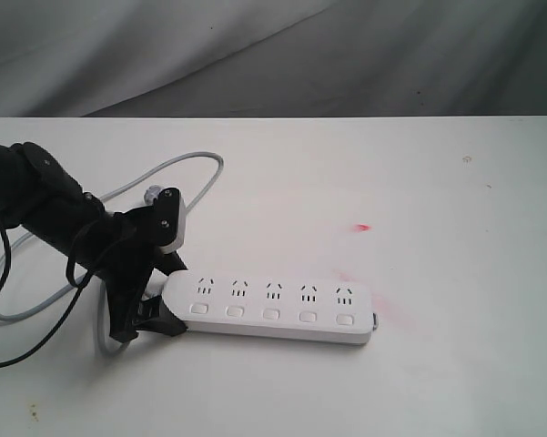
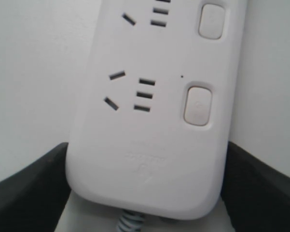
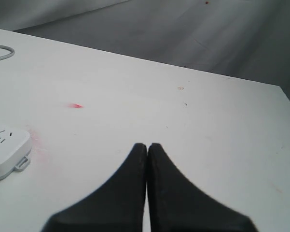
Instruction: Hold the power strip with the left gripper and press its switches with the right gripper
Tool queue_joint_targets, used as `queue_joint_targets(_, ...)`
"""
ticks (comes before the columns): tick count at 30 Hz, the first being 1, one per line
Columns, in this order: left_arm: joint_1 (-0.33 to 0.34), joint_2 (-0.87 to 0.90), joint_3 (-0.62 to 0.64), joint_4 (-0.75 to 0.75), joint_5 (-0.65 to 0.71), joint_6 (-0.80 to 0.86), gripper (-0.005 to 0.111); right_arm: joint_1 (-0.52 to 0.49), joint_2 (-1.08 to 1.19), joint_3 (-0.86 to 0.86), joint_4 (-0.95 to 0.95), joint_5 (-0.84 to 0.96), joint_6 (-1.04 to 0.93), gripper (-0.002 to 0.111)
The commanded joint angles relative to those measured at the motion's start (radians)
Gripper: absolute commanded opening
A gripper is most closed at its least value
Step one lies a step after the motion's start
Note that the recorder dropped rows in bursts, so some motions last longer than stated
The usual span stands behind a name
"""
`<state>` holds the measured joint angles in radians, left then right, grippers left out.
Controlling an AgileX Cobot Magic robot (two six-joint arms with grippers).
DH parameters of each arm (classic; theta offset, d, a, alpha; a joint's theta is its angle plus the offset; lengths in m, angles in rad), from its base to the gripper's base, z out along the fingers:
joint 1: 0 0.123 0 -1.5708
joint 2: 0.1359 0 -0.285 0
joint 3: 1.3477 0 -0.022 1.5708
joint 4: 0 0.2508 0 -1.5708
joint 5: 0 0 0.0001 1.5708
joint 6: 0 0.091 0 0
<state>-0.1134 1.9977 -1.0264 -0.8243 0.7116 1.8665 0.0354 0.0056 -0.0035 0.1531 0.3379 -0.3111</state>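
The power strip (image 1: 273, 309) lies flat near the front of the white table (image 1: 455, 182), socket side up, its long axis running across the exterior view; the five switches (image 1: 271, 314) sit in a row along its nearer edge. The left gripper (image 1: 168, 294) has its jaws pressed against both long sides of the strip's cord end, clamping it. The grey cord (image 1: 200, 159) loops away behind the left arm. The right gripper (image 3: 147, 147) hangs over bare table, apart from the strip's far end, its jaws pressed together on nothing. A small red mark (image 1: 362, 227) shows beyond the strip; grey cloth (image 1: 255, 55) backs the table.
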Motion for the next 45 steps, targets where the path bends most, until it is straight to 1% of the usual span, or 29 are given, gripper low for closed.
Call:
queue_joint_targets(1, -0.002, -0.004, -0.004, -0.013, 0.0, -0.008, 0.056, -0.006, -0.006, 0.004, -0.012, -0.003, 0.004, 0.0)
queue_joint_targets(4, -0.002, -0.004, -0.004, -0.013, 0.0, -0.006, 0.056, -0.006, -0.006, 0.004, -0.012, -0.003, 0.004, 0.0)
queue_joint_targets(6, -0.002, -0.004, -0.004, -0.013, 0.0, -0.006, 0.058, -0.006, -0.006, 0.004, -0.012, -0.003, 0.004, 0.0)
queue_joint_targets(9, -0.002, -0.004, -0.004, -0.013, 0.0, -0.006, 0.071, -0.006, -0.006, 0.004, -0.012, -0.003, 0.004, 0.0)
queue_joint_targets(12, -0.002, -0.004, -0.004, -0.013, 0.0, -0.008, 0.087, -0.006, -0.006, 0.004, -0.012, -0.003, 0.004, 0.0)
queue_joint_targets(14, -0.002, -0.011, -0.004, -0.013, 0.01, -0.024, 0.092, -0.006, -0.006, 0.004, -0.012, -0.003, 0.004, 0.0)
queue_joint_targets(17, -0.002, -0.044, -0.004, -0.04, 0.017, -0.033, 0.093, -0.006, -0.006, 0.004, -0.012, -0.003, 0.004, 0.0)
queue_joint_targets(20, -0.002, -0.097, -0.004, -0.06, -0.011, -0.033, 0.093, -0.006, -0.006, 0.004, -0.012, -0.003, 0.004, 0.0)
queue_joint_targets(26, -0.002, -0.272, -0.004, -0.058, -0.027, -0.044, 0.093, -0.006, -0.006, 0.004, -0.012, -0.003, 0.004, 0.0)
queue_joint_targets(28, -0.003, -0.34, -0.004, -0.061, -0.027, -0.12, 0.093, -0.006, -0.006, 0.004, -0.012, -0.003, 0.004, 0.0)
queue_joint_targets(32, -0.003, -0.502, -0.004, -0.058, -0.023, -0.375, 0.092, -0.006, -0.006, 0.004, -0.012, -0.003, 0.004, 0.0)
queue_joint_targets(35, -0.003, -0.609, -0.004, -0.058, -0.015, -0.494, 0.092, -0.006, -0.006, 0.004, -0.012, -0.003, 0.004, 0.0)
queue_joint_targets(36, -0.003, -0.641, -0.004, -0.058, -0.007, -0.511, 0.092, -0.006, -0.006, 0.004, -0.012, -0.003, 0.004, 0.0)
queue_joint_targets(37, -0.003, -0.665, -0.004, -0.062, -0.002, -0.53, 0.092, -0.006, -0.006, 0.004, -0.012, -0.003, 0.004, 0.0)
queue_joint_targets(39, -0.003, -0.719, -0.004, -0.07, 0.018, -0.579, 0.085, -0.006, -0.006, 0.004, -0.012, -0.003, 0.004, 0.0)
queue_joint_targets(42, -0.003, -0.778, -0.004, -0.104, 0.071, -0.613, 0.063, -0.006, -0.006, 0.004, -0.012, -0.003, 0.004, 0.0)
queue_joint_targets(45, -0.003, -0.824, -0.004, -0.144, 0.14, -0.613, 0.034, -0.006, -0.006, 0.004, -0.012, -0.003, 0.004, 0.0)
